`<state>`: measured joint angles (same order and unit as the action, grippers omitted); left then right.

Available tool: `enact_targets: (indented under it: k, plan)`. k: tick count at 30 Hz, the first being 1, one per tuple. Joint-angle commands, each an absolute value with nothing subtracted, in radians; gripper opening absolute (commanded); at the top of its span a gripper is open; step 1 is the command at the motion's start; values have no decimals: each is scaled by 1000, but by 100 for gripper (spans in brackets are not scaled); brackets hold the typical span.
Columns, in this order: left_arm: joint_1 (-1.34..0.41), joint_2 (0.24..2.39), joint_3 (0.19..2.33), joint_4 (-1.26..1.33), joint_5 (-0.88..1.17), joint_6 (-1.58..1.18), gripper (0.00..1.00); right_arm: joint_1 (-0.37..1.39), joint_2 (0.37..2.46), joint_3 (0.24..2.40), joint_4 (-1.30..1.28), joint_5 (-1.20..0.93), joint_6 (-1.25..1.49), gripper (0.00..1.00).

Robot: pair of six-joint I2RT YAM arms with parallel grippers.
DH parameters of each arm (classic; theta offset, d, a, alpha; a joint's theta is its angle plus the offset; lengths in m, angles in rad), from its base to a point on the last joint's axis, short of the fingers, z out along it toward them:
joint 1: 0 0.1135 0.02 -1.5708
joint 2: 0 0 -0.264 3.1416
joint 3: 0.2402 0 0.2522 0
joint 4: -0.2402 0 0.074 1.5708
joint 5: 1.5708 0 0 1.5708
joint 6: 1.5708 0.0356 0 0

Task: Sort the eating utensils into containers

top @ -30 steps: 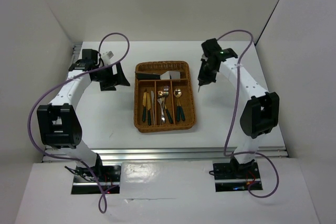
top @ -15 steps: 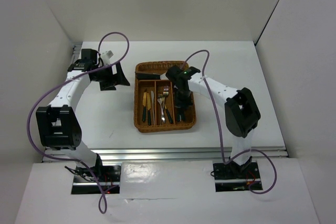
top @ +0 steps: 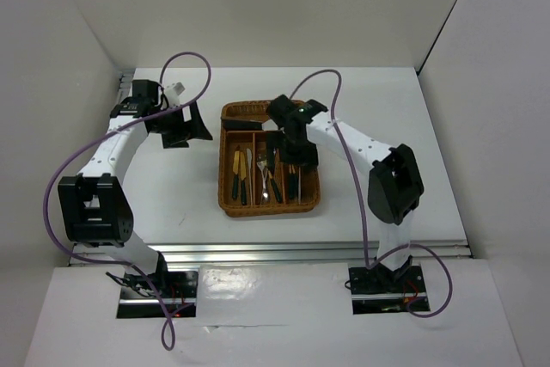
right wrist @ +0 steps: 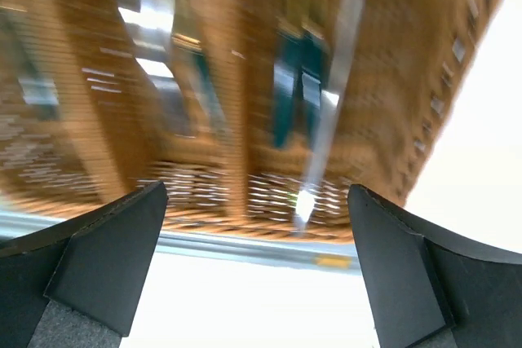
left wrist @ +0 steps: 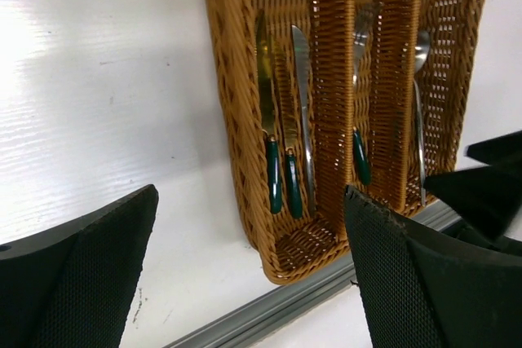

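The brown wicker tray (top: 268, 211) stands mid-table. Its left slot holds knives (top: 240, 174), the middle slot forks (top: 265, 180), and the right slot dark-handled spoons (top: 295, 185). My right gripper (top: 295, 154) hovers over the tray's right half. In the blurred right wrist view that gripper (right wrist: 257, 275) is open, with a slim silver utensil (right wrist: 330, 128) below it in the tray (right wrist: 204, 185) beside green handles (right wrist: 294, 79). My left gripper (top: 191, 131) hangs left of the tray. It is open and empty (left wrist: 253, 283), looking at the tray (left wrist: 236, 120) and the green-handled knives (left wrist: 273, 177).
White walls close in the table on the left, back and right. A metal rail (top: 309, 251) runs along the near edge. Purple cables (top: 185, 62) loop above both arms. The right arm's forearm (top: 344, 139) covers the tray's upper right corner.
The right arm swung from right of the tray to above its right half, and its shut jaws opened. The left arm stayed put.
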<state>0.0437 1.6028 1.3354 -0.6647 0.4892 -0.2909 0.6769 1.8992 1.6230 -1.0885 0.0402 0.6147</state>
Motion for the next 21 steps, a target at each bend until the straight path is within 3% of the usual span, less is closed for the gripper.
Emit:
enact_targets:
  k: [1, 9, 18, 21]
  plan:
    - [49, 1560, 1350, -663, 457, -279, 99, 698, 1904, 1797, -1080, 44, 582, 100]
    - [49, 1528, 1420, -686, 430, -270, 99, 563, 1824, 1881, -985, 57, 511, 100]
    - [49, 1398, 1430, -724, 351, -261, 99, 206, 1553, 1623, -807, -107, 466, 100]
    - [49, 1323, 1387, -724, 360, -261, 99, 173, 1493, 1557, -782, -147, 448, 100]
